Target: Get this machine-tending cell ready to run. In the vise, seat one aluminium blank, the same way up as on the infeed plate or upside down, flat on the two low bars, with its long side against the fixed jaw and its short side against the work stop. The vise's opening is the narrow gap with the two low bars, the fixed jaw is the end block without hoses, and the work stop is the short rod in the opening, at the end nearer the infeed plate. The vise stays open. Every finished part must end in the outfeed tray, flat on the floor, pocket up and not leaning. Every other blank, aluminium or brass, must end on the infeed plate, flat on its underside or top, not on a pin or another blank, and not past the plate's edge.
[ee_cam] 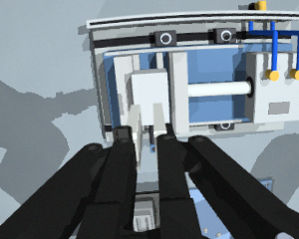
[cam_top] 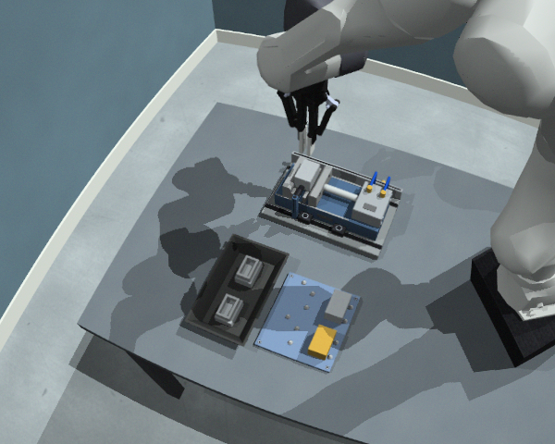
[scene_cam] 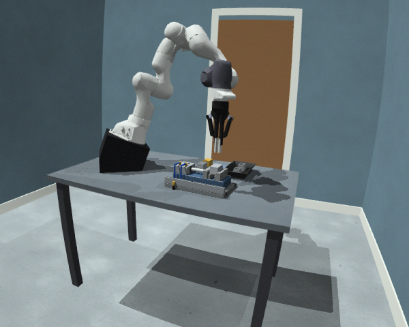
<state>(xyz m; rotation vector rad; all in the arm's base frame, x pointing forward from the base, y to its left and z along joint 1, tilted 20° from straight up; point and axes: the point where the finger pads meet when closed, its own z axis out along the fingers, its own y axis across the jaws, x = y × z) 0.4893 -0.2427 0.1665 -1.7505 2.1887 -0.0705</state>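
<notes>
The vise (cam_top: 330, 201) stands mid-table. A grey aluminium blank (cam_top: 306, 174) sits in its opening by the end block without hoses; it also shows in the wrist view (ee_cam: 149, 94). I cannot tell whether it touches the dark work stop rod (cam_top: 295, 199). My gripper (cam_top: 304, 141) hangs well above that end of the vise (scene_cam: 204, 176), slightly open and empty; it shows in the exterior view (scene_cam: 217, 149) and the wrist view (ee_cam: 144, 134). Two finished parts (cam_top: 248, 269) (cam_top: 228, 308) lie pocket up in the dark outfeed tray (cam_top: 234, 291). An aluminium blank (cam_top: 339, 305) and a brass blank (cam_top: 322, 340) lie flat on the blue infeed plate (cam_top: 309, 320).
Blue hoses (cam_top: 379, 180) stand up from the vise's far end block. The arm's black base (cam_top: 516, 305) sits at the right of the table. The tray and plate lie side by side in front of the vise.
</notes>
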